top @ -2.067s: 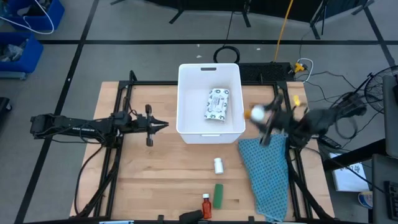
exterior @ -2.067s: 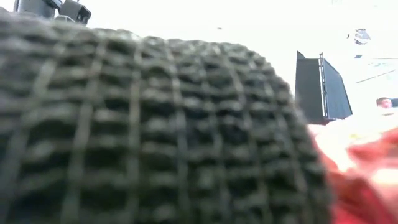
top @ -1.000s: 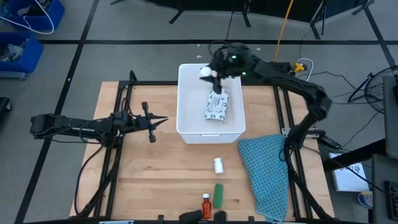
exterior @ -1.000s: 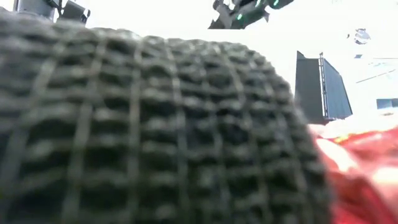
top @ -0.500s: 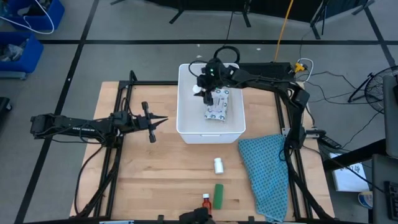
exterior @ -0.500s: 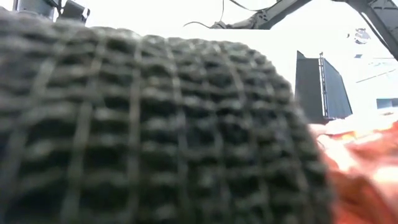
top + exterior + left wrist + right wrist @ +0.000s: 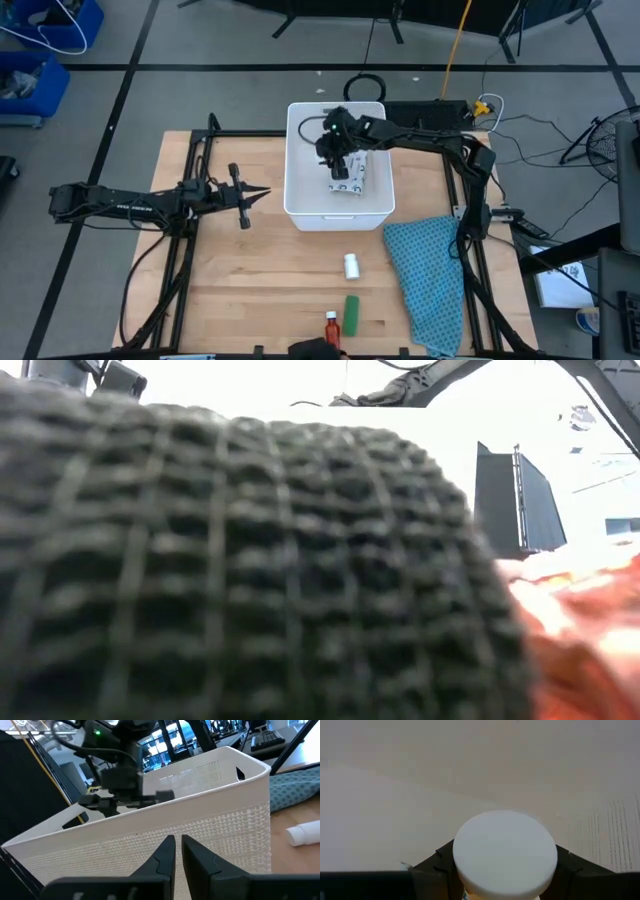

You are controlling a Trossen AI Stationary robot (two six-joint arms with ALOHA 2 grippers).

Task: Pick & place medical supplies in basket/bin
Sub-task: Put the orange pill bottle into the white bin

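Supplies, several: a flat white packet [image 7: 351, 172] with dark speckled print is seen lying inside the tub [image 7: 302, 190], right of its middle. A small white bottle [image 7: 351, 265] lies on the table [image 7: 250, 280] in front of the tub, near the teal cloth [image 7: 430, 275]. A green box [image 7: 352, 312] and an orange-red bottle [image 7: 331, 326] lie just beside each other at the near table edge. A round white cap [image 7: 505, 852], on an item whose body is hidden, is clamped between the fingers of the right gripper [image 7: 336, 150].

Tub: large, white, rectangular, rounded corners, handle slot in the far short end; textured wall shown in the left wrist view.

Change since half a second ago: the right gripper is found slightly lower and further over the packet, still inside the tub. A second ago it was over the far rim; two seconds ago it was beside the tub, above the cloth, with a white item carried. Packet, bottles and box are unmoved.

Right arm: stretched from the right across the tub's far right corner, wrist bent down into the tub, gripper closed on the capped item.

Left arm: laid out level over the left of the table, left gripper [image 7: 262, 193] pointed at the tub wall, fingers [image 7: 162, 857] nearly together with a narrow gap, nothing held.

Low view: blocked by a dark ribbed surface.
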